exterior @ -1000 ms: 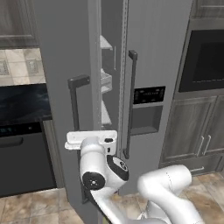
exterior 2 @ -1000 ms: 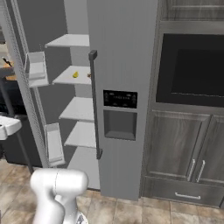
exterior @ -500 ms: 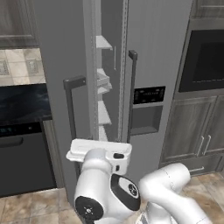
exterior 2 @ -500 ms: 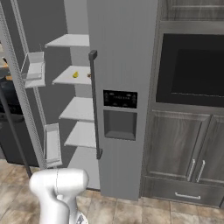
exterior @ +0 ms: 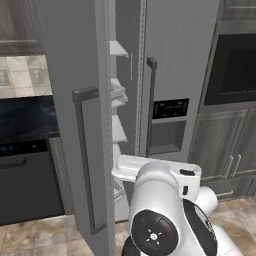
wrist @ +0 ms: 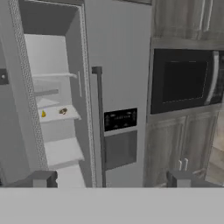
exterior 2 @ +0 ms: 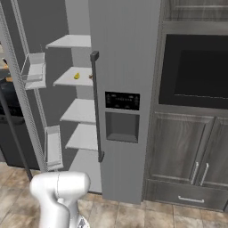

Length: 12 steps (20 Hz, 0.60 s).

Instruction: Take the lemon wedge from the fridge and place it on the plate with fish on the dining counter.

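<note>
Lemon wedge on a fridge shelf, end effector wide and empty

There, on a white inner shelf (exterior 2: 73,78) of the fridge (exterior 2: 124,67), lay the lemon wedge (exterior 2: 76,76), a tiny yellow piece near the shelf's middle; a small brown lump (wrist: 63,111) sat just beside it. The end effector (wrist: 111,178) stood well back from the shelves with its fingertips (wrist: 43,179) spread wide apart, holding and touching nothing. The left door (exterior: 75,125) hung open, its bins (exterior 2: 34,70) facing the shelves. The right door stayed closed, its dark bar handle (exterior 2: 95,104) and black dispenser panel (exterior 2: 122,100) bordering the opening. Open room showed between the swung door and the shelf edges.
</note>
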{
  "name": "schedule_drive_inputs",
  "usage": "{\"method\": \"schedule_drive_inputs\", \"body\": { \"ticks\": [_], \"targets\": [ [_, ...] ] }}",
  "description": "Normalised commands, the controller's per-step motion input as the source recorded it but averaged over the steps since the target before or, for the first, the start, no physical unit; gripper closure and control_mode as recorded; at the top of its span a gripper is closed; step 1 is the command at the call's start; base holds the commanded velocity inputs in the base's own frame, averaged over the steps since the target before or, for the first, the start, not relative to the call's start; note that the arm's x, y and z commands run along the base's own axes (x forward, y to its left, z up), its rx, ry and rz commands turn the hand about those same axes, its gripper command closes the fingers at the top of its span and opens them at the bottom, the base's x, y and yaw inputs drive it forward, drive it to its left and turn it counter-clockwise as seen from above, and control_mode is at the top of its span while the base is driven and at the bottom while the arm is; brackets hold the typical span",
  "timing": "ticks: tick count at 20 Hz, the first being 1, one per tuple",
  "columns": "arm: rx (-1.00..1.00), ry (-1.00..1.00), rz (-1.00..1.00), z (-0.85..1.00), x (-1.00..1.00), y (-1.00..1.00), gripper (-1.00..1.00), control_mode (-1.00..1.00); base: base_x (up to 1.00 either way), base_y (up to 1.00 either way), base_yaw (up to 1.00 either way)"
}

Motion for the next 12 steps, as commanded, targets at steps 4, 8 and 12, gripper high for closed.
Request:
{"method": "schedule_drive_inputs", "body": {
  "ticks": [4,8,12],
  "targets": [
    [0.21,0.16,0.12,0.32,0.39,-1.00,-1.00,-1.00,0.00,0.00,0.00],
    [0.23,0.21,0.24,0.00,0.60,-0.96,-1.00,-1.00,0.00,0.00,0.00],
    [0.15,0.24,0.34,0.00,0.51,-0.78,-1.00,-1.00,0.00,0.00,0.00]
  ]
}}
